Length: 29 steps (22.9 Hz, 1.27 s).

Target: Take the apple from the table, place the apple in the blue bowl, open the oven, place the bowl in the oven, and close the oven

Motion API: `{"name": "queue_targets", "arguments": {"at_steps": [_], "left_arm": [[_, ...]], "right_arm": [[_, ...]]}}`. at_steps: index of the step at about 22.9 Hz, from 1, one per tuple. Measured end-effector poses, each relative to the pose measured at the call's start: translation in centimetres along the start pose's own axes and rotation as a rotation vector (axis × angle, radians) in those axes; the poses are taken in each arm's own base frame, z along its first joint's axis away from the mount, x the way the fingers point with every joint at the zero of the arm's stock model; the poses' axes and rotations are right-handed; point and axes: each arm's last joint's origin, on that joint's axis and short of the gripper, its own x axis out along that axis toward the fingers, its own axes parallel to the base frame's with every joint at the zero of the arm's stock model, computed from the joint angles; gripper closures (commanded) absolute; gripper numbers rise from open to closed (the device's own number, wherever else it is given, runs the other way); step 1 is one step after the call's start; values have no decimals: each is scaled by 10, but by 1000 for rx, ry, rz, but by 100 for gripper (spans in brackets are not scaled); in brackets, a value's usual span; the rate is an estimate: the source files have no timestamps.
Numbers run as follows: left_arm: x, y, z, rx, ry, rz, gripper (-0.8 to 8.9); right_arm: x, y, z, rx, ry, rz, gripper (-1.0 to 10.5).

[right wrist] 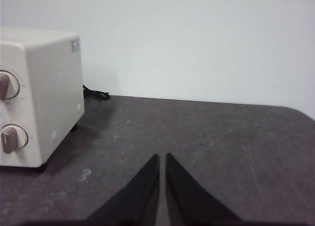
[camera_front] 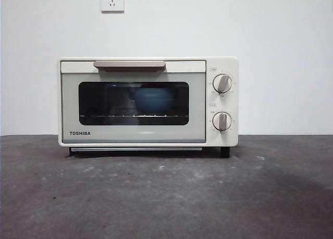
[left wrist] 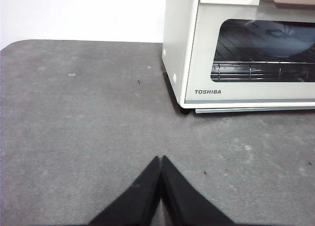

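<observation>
The cream-white oven [camera_front: 148, 102] stands in the middle of the dark grey table [camera_front: 166, 197] with its door closed. Through the dark door window the blue bowl [camera_front: 151, 100] rests on the wire rack inside. The apple is hidden from view. In the left wrist view the oven [left wrist: 236, 58] shows its door and the bowl [left wrist: 280, 39] shows dimly behind the glass; my left gripper [left wrist: 161, 158] is shut, empty, well back from the oven. My right gripper [right wrist: 162, 156] is shut and empty over bare table, off the knob side of the oven [right wrist: 39, 98].
A white wall with a power socket [camera_front: 112, 0] rises behind the oven. A black cord [right wrist: 96, 93] lies behind the oven's knob side. Neither arm shows in the front view.
</observation>
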Motion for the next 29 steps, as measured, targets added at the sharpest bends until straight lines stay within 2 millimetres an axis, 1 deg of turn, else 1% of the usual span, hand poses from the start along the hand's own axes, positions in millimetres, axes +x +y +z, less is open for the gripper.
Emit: {"name": "queue_targets", "arguments": {"at_steps": [7, 13, 29], "left_arm": [[0, 0, 0, 0, 0, 0, 806], [0, 0, 0, 0, 0, 0, 806], [0, 0, 0, 0, 0, 0, 806]], "right_arm": [[-4, 0, -9, 24, 74, 0, 941], [-7, 0, -23, 24, 220, 4, 941], [-7, 0, -23, 53, 217, -1, 941]]}}
